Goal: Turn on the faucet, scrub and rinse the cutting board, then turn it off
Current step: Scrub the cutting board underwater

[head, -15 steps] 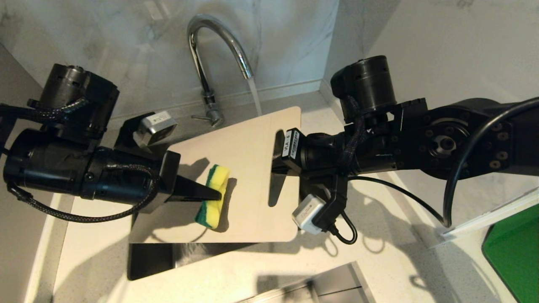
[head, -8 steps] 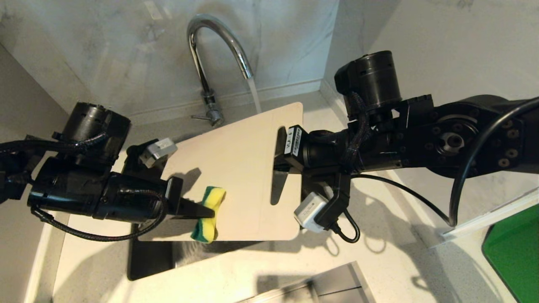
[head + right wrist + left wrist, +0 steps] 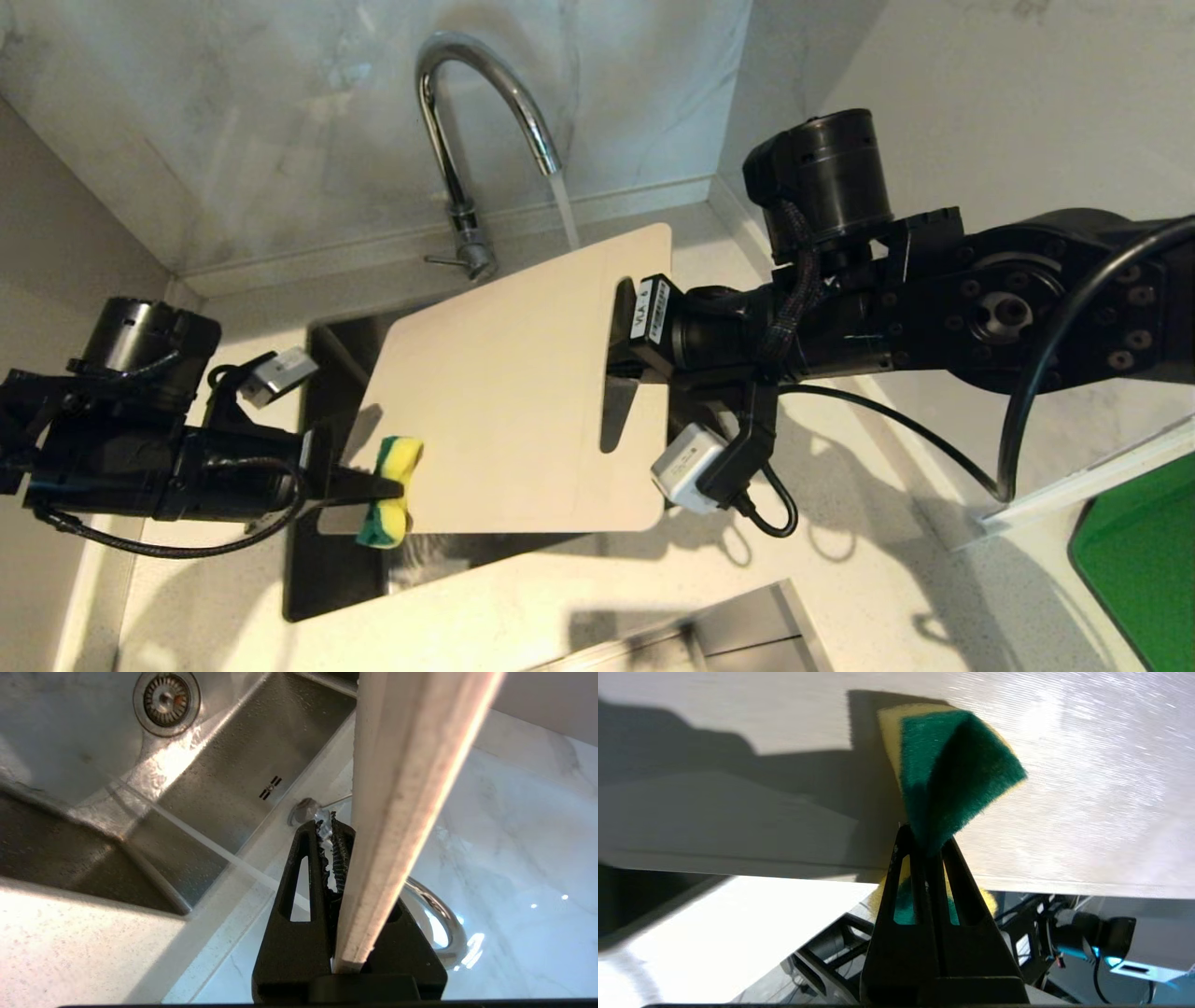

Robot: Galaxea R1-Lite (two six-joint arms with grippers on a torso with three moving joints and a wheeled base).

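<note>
Tilting handle-end rightward, the cutting board (image 3: 509, 392) sits in right jaws; left jaws pinch sponge (image 3: 390, 493).

A pale speckled countertop (image 3: 579, 597) wraps around a sunken steel sink (image 3: 224, 788), its drain (image 3: 166, 697) visible, with a chrome faucet (image 3: 467, 140) mounted behind it and a bright green sheet (image 3: 1144, 560) lying at the right.

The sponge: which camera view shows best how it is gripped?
The left wrist view. There the left gripper pinches the sponge at its middle, green side folded, against the cutting board. The head view shows the sponge whole but small, at the board's near left corner. The right wrist view does not show it.
</note>
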